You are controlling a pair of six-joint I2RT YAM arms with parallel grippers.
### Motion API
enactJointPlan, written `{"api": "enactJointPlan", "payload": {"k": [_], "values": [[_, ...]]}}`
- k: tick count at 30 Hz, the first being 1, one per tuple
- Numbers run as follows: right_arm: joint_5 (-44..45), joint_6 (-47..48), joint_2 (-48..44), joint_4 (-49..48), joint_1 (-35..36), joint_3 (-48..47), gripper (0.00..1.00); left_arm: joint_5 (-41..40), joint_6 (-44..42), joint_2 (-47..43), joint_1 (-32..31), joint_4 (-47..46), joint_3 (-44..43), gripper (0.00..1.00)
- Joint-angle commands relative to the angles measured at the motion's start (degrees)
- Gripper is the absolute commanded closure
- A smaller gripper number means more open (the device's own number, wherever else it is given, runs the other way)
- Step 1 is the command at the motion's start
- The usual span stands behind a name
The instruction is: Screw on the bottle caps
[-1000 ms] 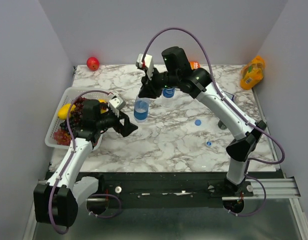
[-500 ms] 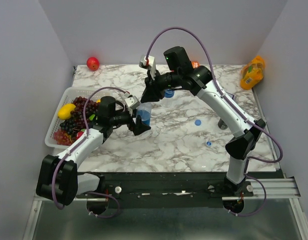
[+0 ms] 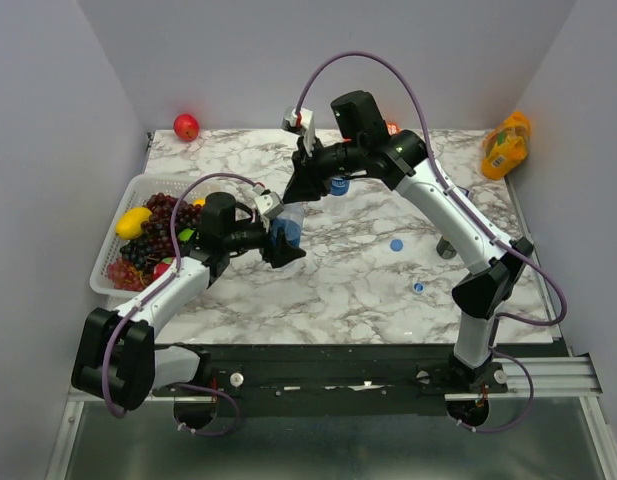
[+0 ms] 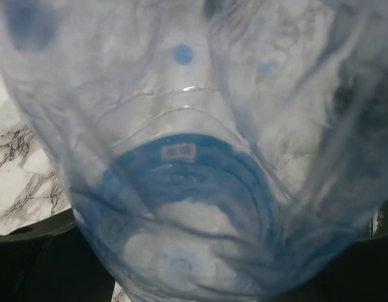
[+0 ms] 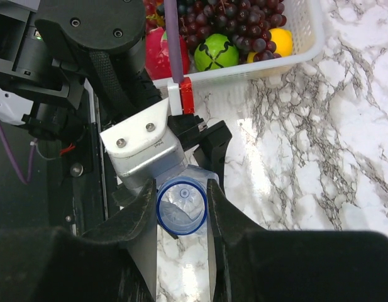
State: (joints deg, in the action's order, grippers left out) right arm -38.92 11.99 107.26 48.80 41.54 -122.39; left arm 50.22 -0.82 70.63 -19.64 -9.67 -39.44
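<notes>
clear plastic water bottle [image 4: 194, 189] likely light, crushable: right gripper [image 3: 298, 188] clamps its stiff neck; left gripper [image 3: 284, 247] straddles soft body, closure unclear.

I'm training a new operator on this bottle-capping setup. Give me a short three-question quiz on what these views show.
1. True or false: the bottle in the right gripper has its cap on.
2. The two loose caps lie: A in the basket, B on the table, C on the bottle.
3. Fill in: the left gripper is at the bottle's ____.
Key: 1 false; 2 B; 3 body.
</notes>
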Motion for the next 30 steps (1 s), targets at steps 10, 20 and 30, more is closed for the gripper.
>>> {"api": "enactJointPlan", "payload": {"k": [10, 20, 30], "values": [[3.76, -0.92, -3.46, 5.86, -2.77, -1.27, 0.36, -3.01, 10.14, -2.68, 1.26, -2.46, 0.59, 0.59], [12.1, 29.56, -19.1, 8.34, -16.65, 28.14, 0.29, -13.91, -3.22, -9.81, 2.68, 9.4, 2.18, 0.81], [17.11, 40.56, -5.16, 4.82, -25.54, 37.13, 0.3, -14.97, -11.65, -10.95, 2.5, 19.85, -0.46, 1.0]]}}
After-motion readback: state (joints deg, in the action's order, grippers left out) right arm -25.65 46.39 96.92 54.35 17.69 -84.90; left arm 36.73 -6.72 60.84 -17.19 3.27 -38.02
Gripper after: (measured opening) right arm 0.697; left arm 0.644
